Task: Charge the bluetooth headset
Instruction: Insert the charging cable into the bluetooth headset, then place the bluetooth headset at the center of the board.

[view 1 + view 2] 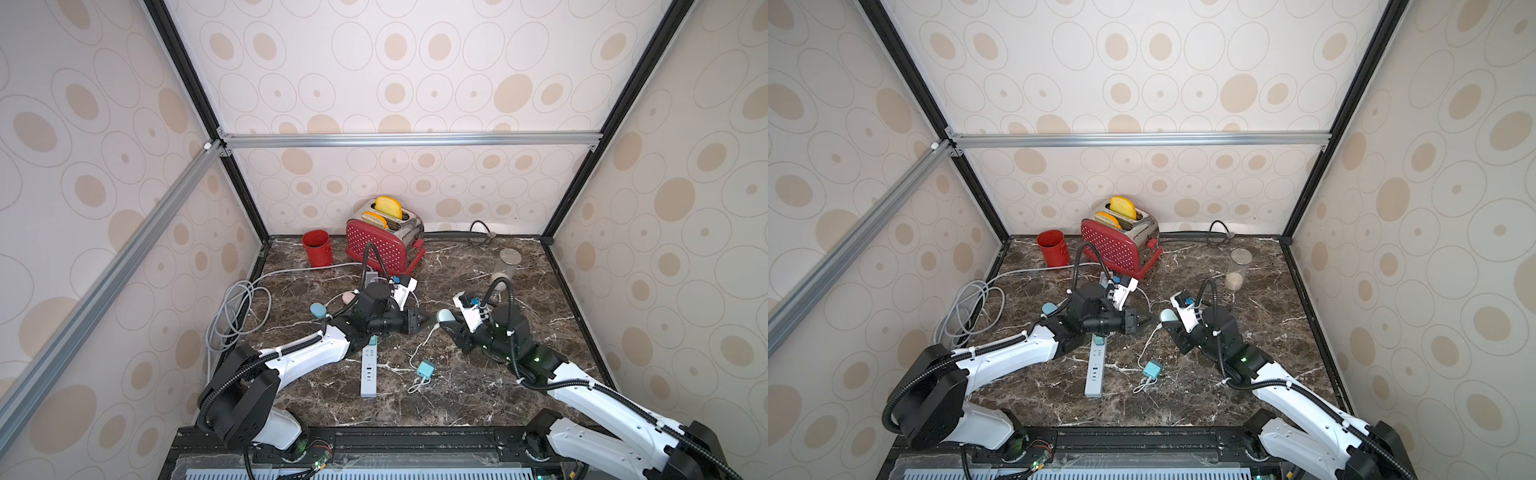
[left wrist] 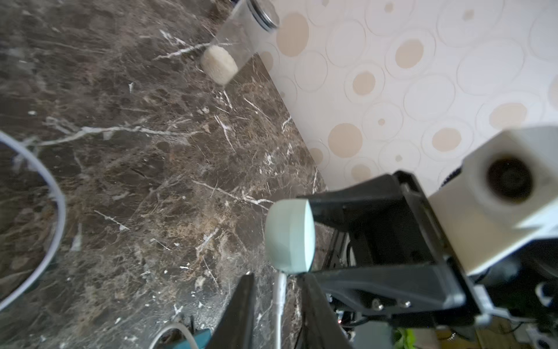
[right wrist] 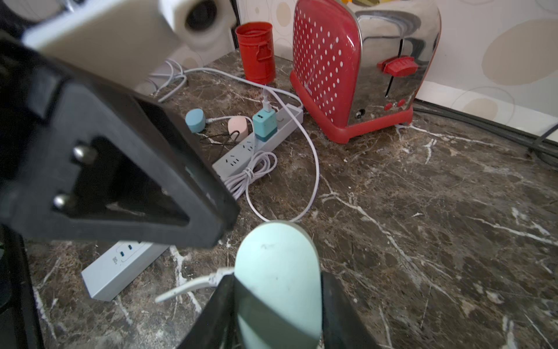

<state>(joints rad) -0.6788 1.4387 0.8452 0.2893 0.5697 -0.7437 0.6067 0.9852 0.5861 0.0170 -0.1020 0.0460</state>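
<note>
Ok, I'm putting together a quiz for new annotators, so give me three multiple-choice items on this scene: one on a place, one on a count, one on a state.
1. Where does the red tin stand?
A) beside the toaster, at the back
B) on top of the toaster
C) at the front edge

2. How many toast slices stick out of the toaster?
A) none
B) two
C) four

3. What state is the mint case in?
A) lying loose beside the red tin
B) clamped in the jaws of the right gripper
C) standing on the toaster

Answers:
1 A: both top views show the tin next to the toaster's dotted side.
2 B: one slice shows in each slot.
3 B: the right wrist view shows a jaw pressed on each side of the case.
</note>
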